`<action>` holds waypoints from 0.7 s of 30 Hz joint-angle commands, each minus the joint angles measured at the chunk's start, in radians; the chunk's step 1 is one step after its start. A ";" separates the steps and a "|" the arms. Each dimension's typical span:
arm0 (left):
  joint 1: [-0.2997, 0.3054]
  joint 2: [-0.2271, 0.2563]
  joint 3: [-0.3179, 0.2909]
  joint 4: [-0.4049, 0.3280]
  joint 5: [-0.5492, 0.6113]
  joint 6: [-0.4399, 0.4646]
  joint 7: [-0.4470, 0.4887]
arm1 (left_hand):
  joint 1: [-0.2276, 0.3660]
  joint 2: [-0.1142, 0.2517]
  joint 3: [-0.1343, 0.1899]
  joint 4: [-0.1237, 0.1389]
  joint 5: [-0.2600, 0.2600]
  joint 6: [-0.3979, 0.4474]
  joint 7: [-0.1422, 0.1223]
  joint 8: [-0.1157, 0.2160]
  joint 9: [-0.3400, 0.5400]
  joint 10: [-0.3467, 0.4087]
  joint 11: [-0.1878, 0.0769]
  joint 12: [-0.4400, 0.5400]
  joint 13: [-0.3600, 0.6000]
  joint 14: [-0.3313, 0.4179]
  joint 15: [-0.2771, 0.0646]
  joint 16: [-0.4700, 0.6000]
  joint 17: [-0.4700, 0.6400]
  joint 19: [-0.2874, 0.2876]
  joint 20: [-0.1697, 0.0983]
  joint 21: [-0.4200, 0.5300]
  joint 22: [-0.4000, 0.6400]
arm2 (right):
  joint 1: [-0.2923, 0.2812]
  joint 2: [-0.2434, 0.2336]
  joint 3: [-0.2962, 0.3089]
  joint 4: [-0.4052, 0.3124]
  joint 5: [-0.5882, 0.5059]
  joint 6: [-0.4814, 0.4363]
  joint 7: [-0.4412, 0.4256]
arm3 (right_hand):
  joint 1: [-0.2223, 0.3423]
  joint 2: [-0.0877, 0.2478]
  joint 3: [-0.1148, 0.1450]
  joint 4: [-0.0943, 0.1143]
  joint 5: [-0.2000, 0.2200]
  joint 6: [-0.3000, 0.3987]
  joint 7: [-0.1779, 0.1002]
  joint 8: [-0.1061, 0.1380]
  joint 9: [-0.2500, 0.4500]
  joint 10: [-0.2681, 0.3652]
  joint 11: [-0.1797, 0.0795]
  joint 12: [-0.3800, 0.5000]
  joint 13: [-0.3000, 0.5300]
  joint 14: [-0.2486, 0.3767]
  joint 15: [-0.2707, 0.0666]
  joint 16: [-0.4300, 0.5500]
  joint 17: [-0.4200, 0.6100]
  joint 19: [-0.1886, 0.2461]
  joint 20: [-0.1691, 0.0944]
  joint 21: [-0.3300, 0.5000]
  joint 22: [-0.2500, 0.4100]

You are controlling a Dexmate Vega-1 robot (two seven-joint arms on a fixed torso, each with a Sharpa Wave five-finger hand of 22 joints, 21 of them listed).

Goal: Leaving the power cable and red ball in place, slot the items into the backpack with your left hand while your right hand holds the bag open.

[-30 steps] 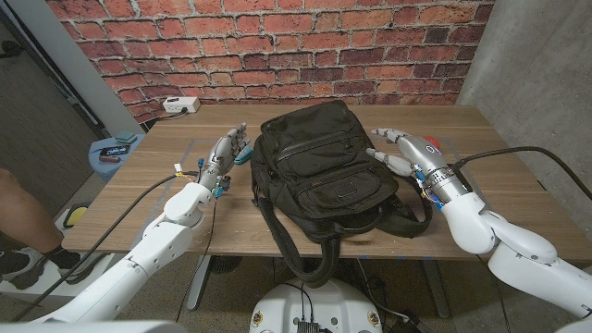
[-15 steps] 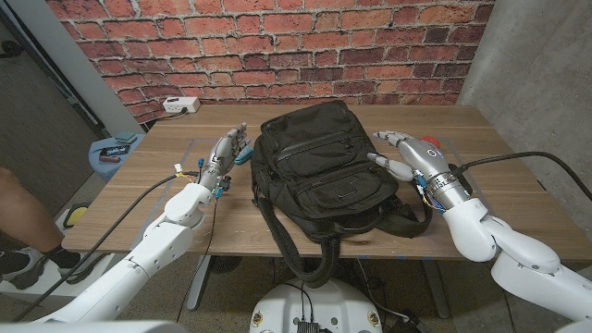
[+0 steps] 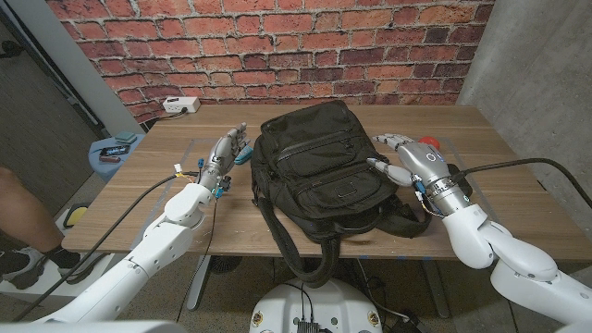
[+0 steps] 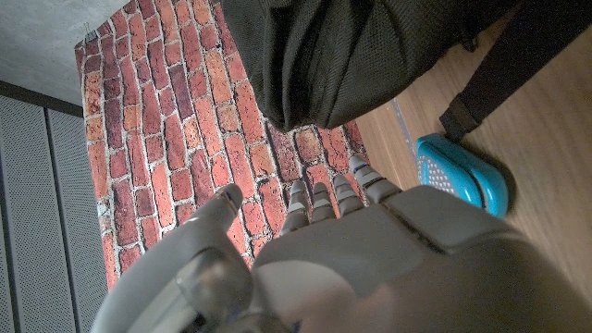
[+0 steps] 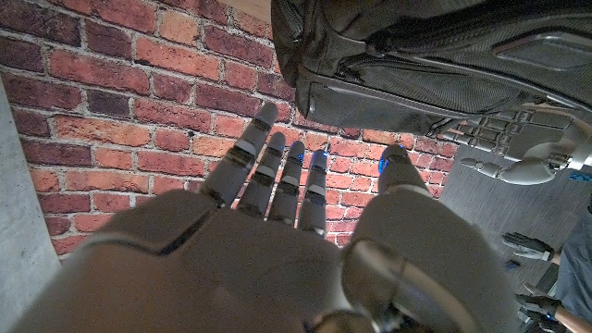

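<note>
Right hand has edged toward the front of the table beside the black soft nylon backpack, fingers spread and grasping nothing; left hand likewise empty; limp fabric probably needs pinching at the zipper edge.

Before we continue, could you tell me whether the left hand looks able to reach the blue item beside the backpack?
Probably yes: the left hand is open right beside the blue item, with bare table between them and only a backpack strap nearby.

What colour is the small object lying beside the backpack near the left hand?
Bright blue small object, clearest in the left wrist view.
</note>
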 commanded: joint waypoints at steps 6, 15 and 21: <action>-0.024 -0.005 0.005 0.019 0.004 0.011 -0.002 | 0.031 0.031 0.008 -0.003 0.000 0.008 -0.002 -0.003 0.006 0.007 0.002 -0.003 0.004 0.001 0.005 -0.004 0.002 0.012 0.001 -0.003 0.002 | -0.049 -0.052 0.027 -0.010 -0.055 -0.014 -0.009 | 0.009 -0.010 -0.005 -0.001 0.000 0.019 -0.004 0.008 0.002 0.018 -0.001 0.008 0.001 0.020 -0.095 0.008 0.002 0.020 -0.037 0.006 0.002; -0.050 -0.008 0.014 0.043 0.004 0.017 -0.020 | 0.029 0.030 0.009 -0.004 0.000 0.009 -0.001 -0.003 0.006 0.006 0.003 -0.003 0.004 0.002 0.005 -0.004 0.002 0.013 0.002 -0.004 0.002 | -0.102 -0.075 0.072 -0.037 -0.057 -0.013 0.016 | 0.008 -0.010 -0.007 0.003 0.000 0.022 -0.005 0.007 0.002 0.020 -0.002 0.007 0.001 0.022 -0.095 0.009 0.004 0.023 -0.038 0.005 0.002; -0.061 -0.011 0.022 0.051 0.008 0.020 -0.025 | 0.029 0.030 0.010 -0.004 0.000 0.008 -0.002 -0.003 0.006 0.007 0.002 -0.003 0.004 0.002 0.005 -0.004 0.002 0.013 0.002 -0.005 0.002 | -0.157 -0.071 0.125 -0.057 -0.062 -0.014 0.015 | 0.009 -0.009 -0.008 0.005 0.000 0.024 -0.006 0.007 0.002 0.022 -0.003 0.007 0.001 0.024 -0.096 0.010 0.005 0.025 -0.038 0.004 0.002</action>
